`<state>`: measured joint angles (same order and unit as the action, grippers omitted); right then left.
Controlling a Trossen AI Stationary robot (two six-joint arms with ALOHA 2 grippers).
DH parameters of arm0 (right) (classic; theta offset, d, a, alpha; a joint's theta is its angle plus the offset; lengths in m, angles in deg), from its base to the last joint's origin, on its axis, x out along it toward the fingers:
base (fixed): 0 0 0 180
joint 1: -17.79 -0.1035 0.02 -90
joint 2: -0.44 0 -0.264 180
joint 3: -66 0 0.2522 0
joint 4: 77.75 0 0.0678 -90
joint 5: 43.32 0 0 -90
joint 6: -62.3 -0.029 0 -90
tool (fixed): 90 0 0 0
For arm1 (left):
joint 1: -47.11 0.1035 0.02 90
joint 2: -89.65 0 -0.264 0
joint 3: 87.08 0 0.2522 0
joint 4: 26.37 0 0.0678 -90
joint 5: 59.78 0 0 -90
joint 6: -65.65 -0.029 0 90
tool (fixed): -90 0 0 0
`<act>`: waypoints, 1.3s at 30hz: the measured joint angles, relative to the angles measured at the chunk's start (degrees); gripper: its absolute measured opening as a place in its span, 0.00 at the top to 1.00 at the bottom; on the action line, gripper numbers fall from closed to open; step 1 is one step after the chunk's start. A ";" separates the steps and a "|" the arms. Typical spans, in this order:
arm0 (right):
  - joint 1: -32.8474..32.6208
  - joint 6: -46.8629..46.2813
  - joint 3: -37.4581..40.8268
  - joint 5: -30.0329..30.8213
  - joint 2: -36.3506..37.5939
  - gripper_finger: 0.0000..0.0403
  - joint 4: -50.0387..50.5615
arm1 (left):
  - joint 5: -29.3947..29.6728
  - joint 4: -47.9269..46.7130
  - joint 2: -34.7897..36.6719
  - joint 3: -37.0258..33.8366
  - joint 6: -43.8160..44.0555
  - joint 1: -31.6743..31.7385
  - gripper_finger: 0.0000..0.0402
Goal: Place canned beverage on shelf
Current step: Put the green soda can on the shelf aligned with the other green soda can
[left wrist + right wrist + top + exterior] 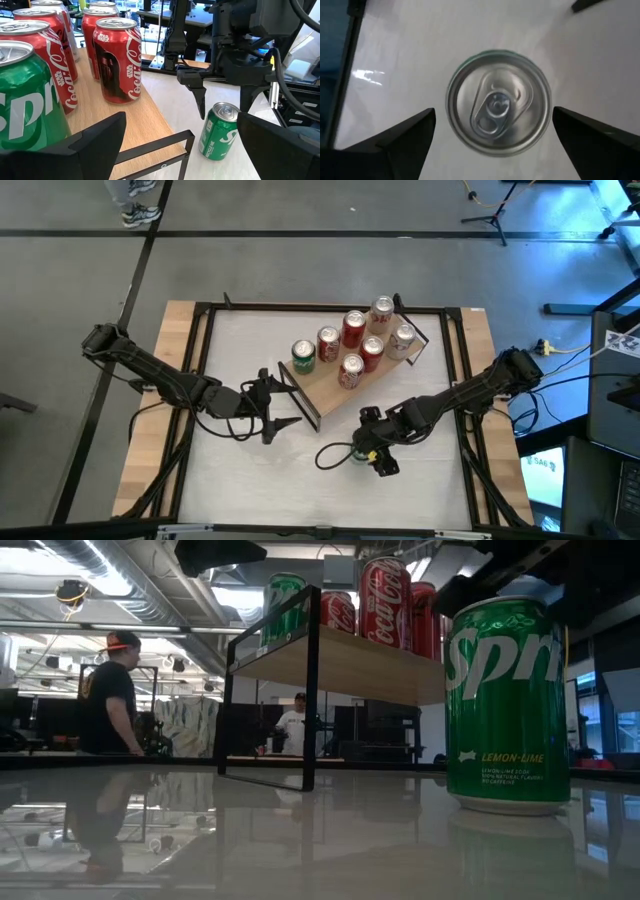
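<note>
Your right gripper (490, 137) is hovering directly over a green can (498, 102) standing upright on the table (240, 470), just in front of the shelf (330, 387). Its fingers are spread wide to either side of the can's top, holding nothing. Your left gripper (180, 142) is waiting beside the shelf's near end, open and empty too. Seven cans (355, 345) are already crowding the shelf. The risk lies in the descent: if a fingertip is catching the rim, the can is likely tipping over. Placing it could also knock the standing cans.
</note>
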<state>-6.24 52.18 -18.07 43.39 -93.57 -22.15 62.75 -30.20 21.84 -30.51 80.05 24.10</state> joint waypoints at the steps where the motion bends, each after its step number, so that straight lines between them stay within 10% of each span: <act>1: 0.00 -0.63 -0.03 -0.36 0.00 0.02 0.33 | 0.00 0.00 0.00 0.00 0.00 0.00 0.08; 39: 0.02 -5.86 -0.10 -0.84 -2.58 0.02 -3.31 | -0.02 -0.08 0.00 0.02 0.00 -0.02 0.08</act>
<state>-6.22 46.32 -18.17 42.55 -96.15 -25.46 62.72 -30.28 21.84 -30.49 80.05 24.08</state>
